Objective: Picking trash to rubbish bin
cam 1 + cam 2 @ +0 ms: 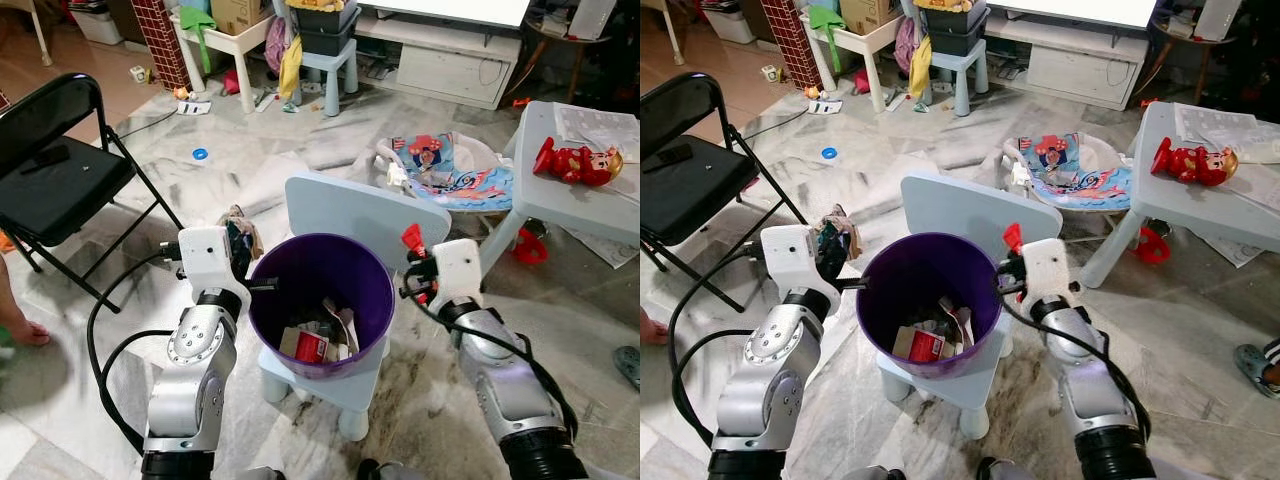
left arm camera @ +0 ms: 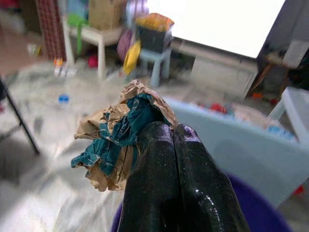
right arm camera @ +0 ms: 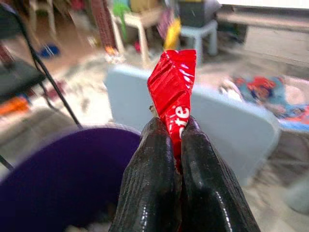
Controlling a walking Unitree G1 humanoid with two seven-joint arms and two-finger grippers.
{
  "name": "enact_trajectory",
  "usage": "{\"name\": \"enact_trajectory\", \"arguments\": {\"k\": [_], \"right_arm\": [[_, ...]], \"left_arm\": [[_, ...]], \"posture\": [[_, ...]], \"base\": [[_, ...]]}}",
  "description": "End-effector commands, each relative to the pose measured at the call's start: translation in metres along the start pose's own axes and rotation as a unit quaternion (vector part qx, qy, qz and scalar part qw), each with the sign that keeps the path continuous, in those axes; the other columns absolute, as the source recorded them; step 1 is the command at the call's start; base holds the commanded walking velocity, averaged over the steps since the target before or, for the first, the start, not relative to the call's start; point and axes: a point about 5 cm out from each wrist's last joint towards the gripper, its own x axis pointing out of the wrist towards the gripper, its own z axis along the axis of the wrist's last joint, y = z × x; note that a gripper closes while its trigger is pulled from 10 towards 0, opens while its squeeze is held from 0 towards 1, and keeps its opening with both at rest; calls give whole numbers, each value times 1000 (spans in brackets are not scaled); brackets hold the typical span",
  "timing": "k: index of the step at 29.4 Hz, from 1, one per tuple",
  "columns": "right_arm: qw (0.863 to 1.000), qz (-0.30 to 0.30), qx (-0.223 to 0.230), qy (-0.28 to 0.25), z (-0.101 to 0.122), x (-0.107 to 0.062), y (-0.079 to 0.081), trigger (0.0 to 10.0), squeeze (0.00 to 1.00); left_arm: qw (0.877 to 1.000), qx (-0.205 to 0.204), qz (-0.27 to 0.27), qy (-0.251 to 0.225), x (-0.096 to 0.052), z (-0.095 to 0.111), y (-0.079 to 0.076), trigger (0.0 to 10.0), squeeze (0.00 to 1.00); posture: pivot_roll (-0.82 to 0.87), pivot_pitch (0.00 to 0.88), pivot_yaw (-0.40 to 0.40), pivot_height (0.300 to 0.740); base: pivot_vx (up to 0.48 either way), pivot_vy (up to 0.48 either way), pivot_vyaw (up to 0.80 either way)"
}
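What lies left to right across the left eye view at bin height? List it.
Black folding chair → left hand holding crumpled paper → purple bin → right hand holding red wrapper → table.

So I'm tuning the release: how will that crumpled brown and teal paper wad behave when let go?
The crumpled brown and teal paper wad probably is light and may flutter. Its creases suggest it holds shape. Pinched by one edge in the left gripper, it could snag there.
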Motion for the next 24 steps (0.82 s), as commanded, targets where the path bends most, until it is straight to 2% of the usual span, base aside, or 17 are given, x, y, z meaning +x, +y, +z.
{"name": "enact_trajectory", "arguments": {"k": [1, 4, 7, 9, 11, 14, 18, 19, 20, 21, 22, 23, 24], "right_arm": [[1000, 6, 12, -10, 7, -3, -1, 10000, 0], [1000, 9, 1, -26, 23, -11, -6, 10000, 0], [999, 5, 0, -34, 33, -18, -11, 10000, 0], [999, 4, 0, -34, 38, -24, -14, 10000, 0], [999, -2, -6, -32, 42, -34, -18, 10000, 0], [999, -13, -9, -30, 46, -45, -22, 10000, 0], [999, -23, -16, -30, 56, -58, -24, 10000, 0], [999, -26, -17, -30, 59, -60, -25, 10000, 0], [999, -28, -19, -30, 61, -62, -25, 10000, 0], [999, -28, -19, -30, 61, -62, -25, 10000, 0], [999, -32, -21, -31, 63, -64, -27, 10000, 0], [999, -33, -22, -31, 64, -65, -28, 10000, 0], [999, -36, -23, -28, 66, -67, -28, 10000, 0]], "left_arm": [[1000, 11, -14, -24, 5, 8, -1, 0, 0], [1000, 20, -7, -15, 21, 6, 4, 0, 0], [1000, 24, 11, 17, 26, -6, 9, 0, 0], [999, 2, 32, 44, 28, -15, 13, 0, 0], [998, 0, 43, 55, 28, -23, 15, 0, 0], [997, -12, 28, 65, 31, -33, 12, 0, 0], [994, -34, -6, 103, 39, -51, 1, 157, 0], [992, -41, -14, 120, 40, -56, -2, 1882, 0], [989, -49, -23, 139, 41, -62, -5, 1882, 0], [989, -49, -23, 139, 41, -62, -5, 1882, 0], [987, -55, -42, 147, 43, -65, -10, 4863, 0], [984, -54, -55, 159, 43, -69, -13, 8667, 0], [982, -61, -62, 169, 45, -73, -17, 10000, 0]], "posture": [[45, 143, -6, 740], [6, 132, 6, 740], [-13, 129, 13, 740], [-29, 131, 19, 740], [-42, 129, 24, 740], [-69, 130, 27, 740], [-113, 134, 27, 740], [-120, 134, 27, 740], [-124, 135, 27, 740], [-124, 135, 27, 740], [-135, 137, 26, 740], [-135, 137, 26, 740], [-144, 138, 26, 740]], "base": [[0, 0, 0], [0, 0, 0], [0, 0, 0], [0, 0, 0], [0, 0, 0], [0, 0, 0], [0, 0, 0], [0, 0, 0], [0, 0, 0], [0, 0, 0], [0, 0, 0], [0, 0, 0], [0, 0, 0]]}}
